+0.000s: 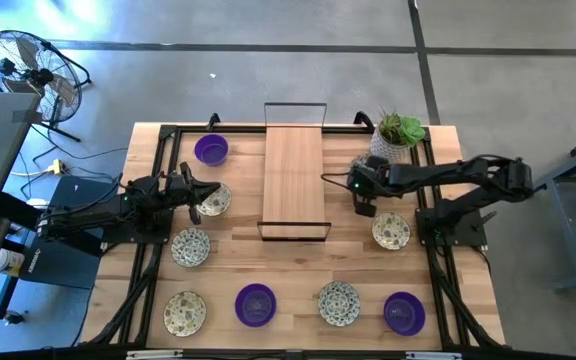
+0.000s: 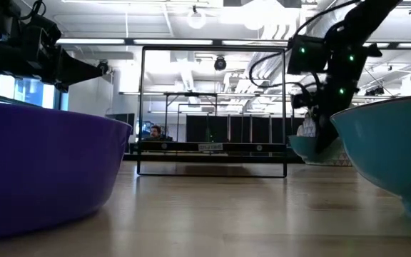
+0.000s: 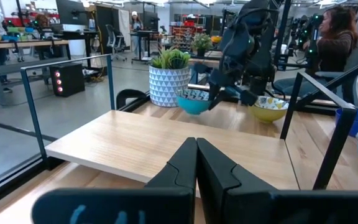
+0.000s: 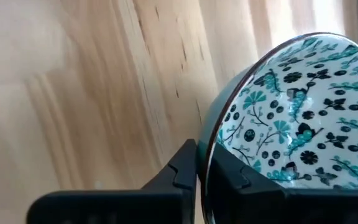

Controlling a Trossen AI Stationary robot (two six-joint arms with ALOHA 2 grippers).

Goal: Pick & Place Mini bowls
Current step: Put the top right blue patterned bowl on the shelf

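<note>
Several mini bowls lie on the table in the high view: purple ones (image 1: 211, 149) (image 1: 255, 304) (image 1: 404, 312) and cream patterned ones (image 1: 190, 246) (image 1: 184, 312) (image 1: 339, 303) (image 1: 391, 231). My right gripper (image 1: 364, 203) is right of the raised wooden board (image 1: 294, 175), shut on a patterned bowl with a teal outside (image 4: 303, 118); the gripper hides this bowl in the high view. My left gripper (image 1: 206, 191) is shut and empty. It hovers beside the cream bowl (image 1: 213, 201) left of the board and points at the board (image 3: 135, 146). My right gripper (image 4: 202, 155) pinches the teal-sided bowl by its rim (image 4: 219, 134). One finger (image 4: 182, 165) is outside the wall and the other is inside, coming from above. The bowl sits tilted in the hold (image 3: 194, 101). Whether its base is off the table, I cannot tell.
A white pot with a green plant (image 1: 398, 135) stands at the far right corner, close behind my right arm. The board has thin wire frames at its near and far ends (image 2: 212, 111). A fan (image 1: 28, 65) stands off the table. People sit in the room beyond (image 3: 334, 37).
</note>
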